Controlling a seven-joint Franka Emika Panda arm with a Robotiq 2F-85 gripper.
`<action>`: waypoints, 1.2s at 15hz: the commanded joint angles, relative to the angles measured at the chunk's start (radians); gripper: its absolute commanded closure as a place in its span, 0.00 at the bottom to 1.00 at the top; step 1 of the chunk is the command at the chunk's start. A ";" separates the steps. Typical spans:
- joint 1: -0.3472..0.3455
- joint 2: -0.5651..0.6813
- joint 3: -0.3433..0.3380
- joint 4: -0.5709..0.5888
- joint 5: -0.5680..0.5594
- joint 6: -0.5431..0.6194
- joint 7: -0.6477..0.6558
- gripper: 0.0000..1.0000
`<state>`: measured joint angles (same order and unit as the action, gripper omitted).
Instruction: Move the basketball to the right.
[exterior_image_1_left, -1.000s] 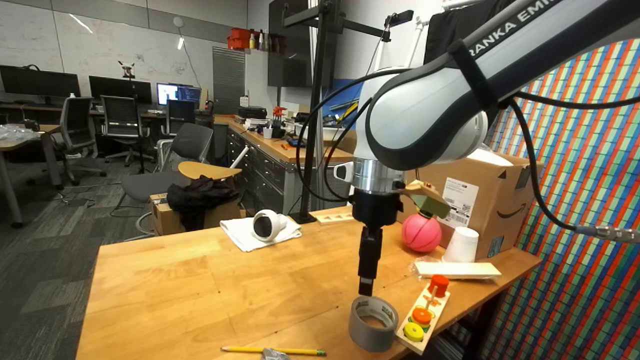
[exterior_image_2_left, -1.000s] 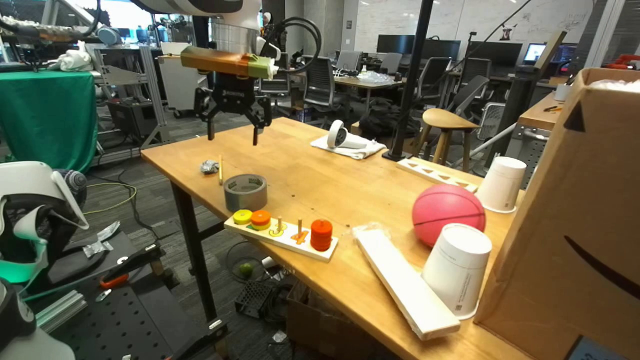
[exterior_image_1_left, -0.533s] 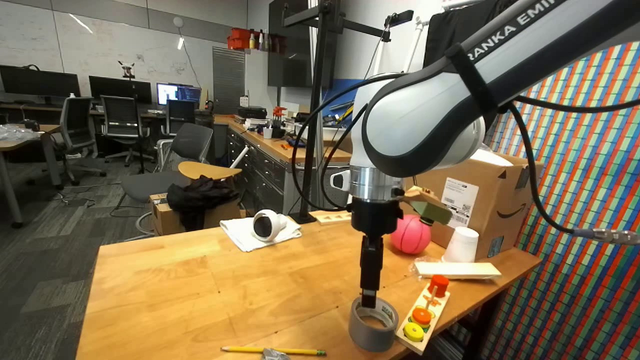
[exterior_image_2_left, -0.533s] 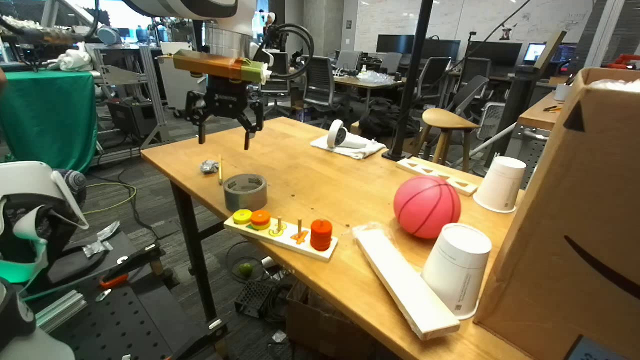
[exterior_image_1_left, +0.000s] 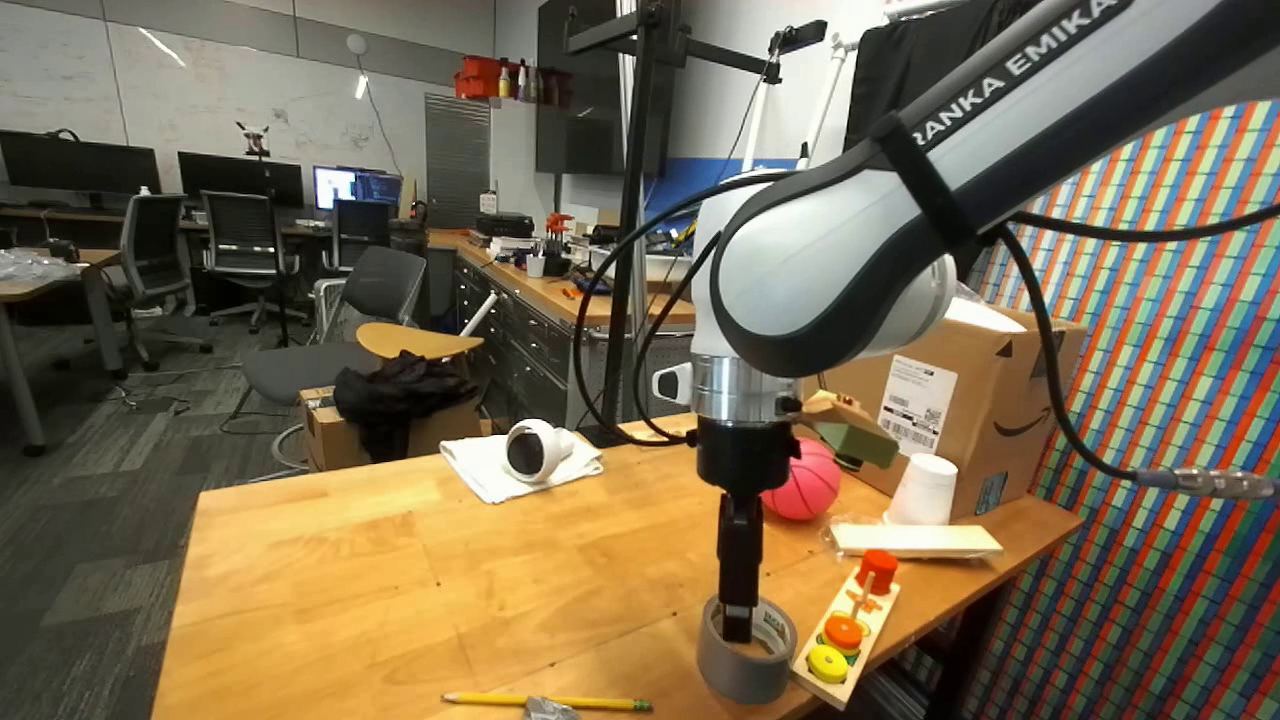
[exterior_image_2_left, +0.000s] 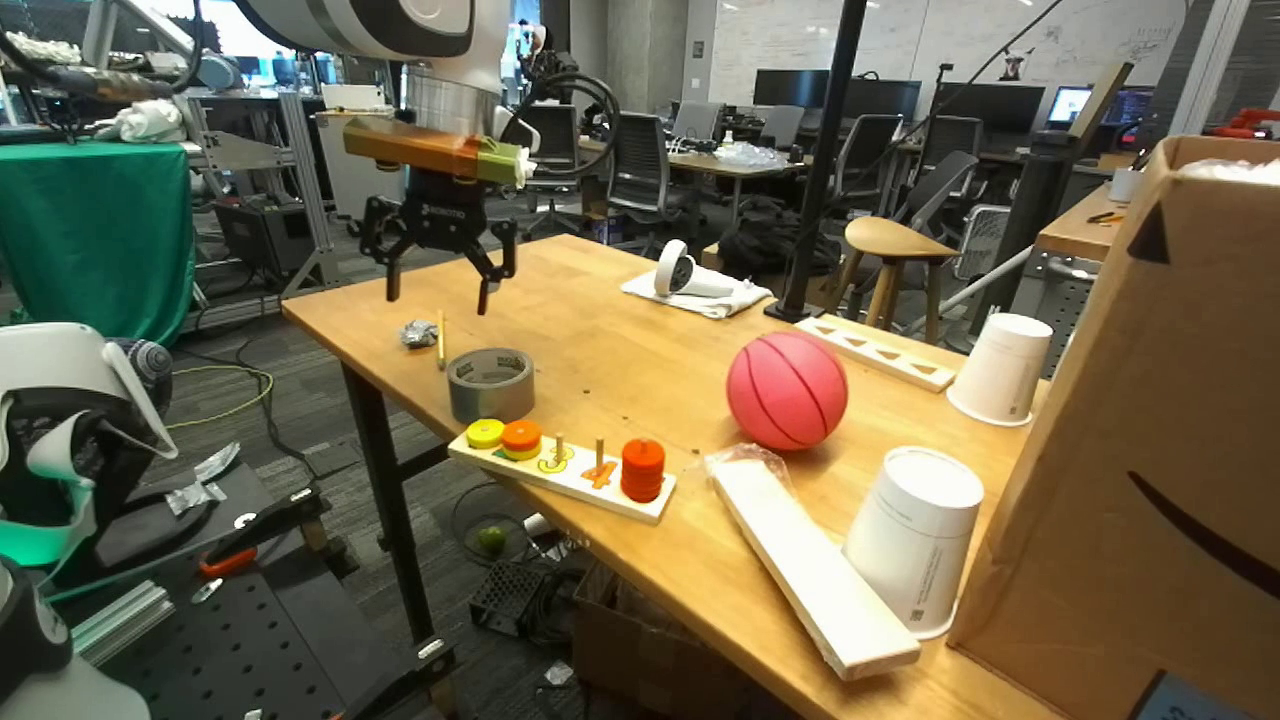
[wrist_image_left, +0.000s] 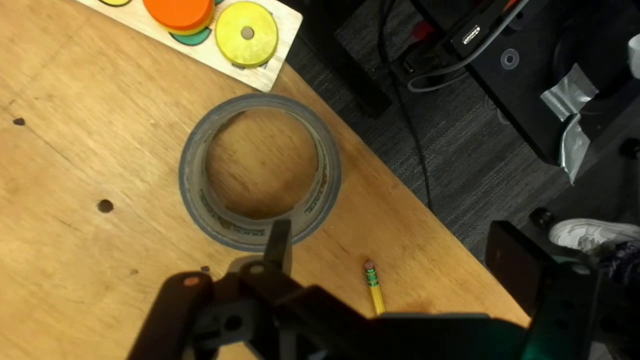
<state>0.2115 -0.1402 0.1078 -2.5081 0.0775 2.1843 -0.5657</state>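
The light-brown wooden surface has no visible lip, so anything loose and round could go over its edge. The large brown cardboard box stands at one corner; I would risk striking it on an overshoot that way. I find the black two-fingered end effector spread apart, holding nothing, in the air; in my judgement the approach is not yet made. The long, pale, plastic-wrapped wooden plank and the narrow wooden counting board leave a gap between them beside the edge. The pink-red, dark-seamed basketball is on the surface near the plank's wrapped end, well apart from the end effector and outside the wrist view; nothing visible chocks it, so a glancing touch could send it through that gap. I cannot confirm that it fits my opening; an off-centre squeeze would likely shoot it away. The order gives no reference for "right", so delivery to the wrong side is possible. In the wrist view one finger overlaps the rim of the round grey tape roll; a low traverse could drag it into the slim yellow pencil.
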 joint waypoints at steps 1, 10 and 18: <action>0.000 0.009 0.002 0.006 0.039 -0.008 -0.031 0.00; -0.064 0.123 -0.040 0.047 0.072 0.028 -0.088 0.00; -0.196 0.278 -0.095 0.216 0.000 0.026 -0.106 0.00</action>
<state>0.0518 0.0775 0.0287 -2.3763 0.1209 2.2252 -0.6690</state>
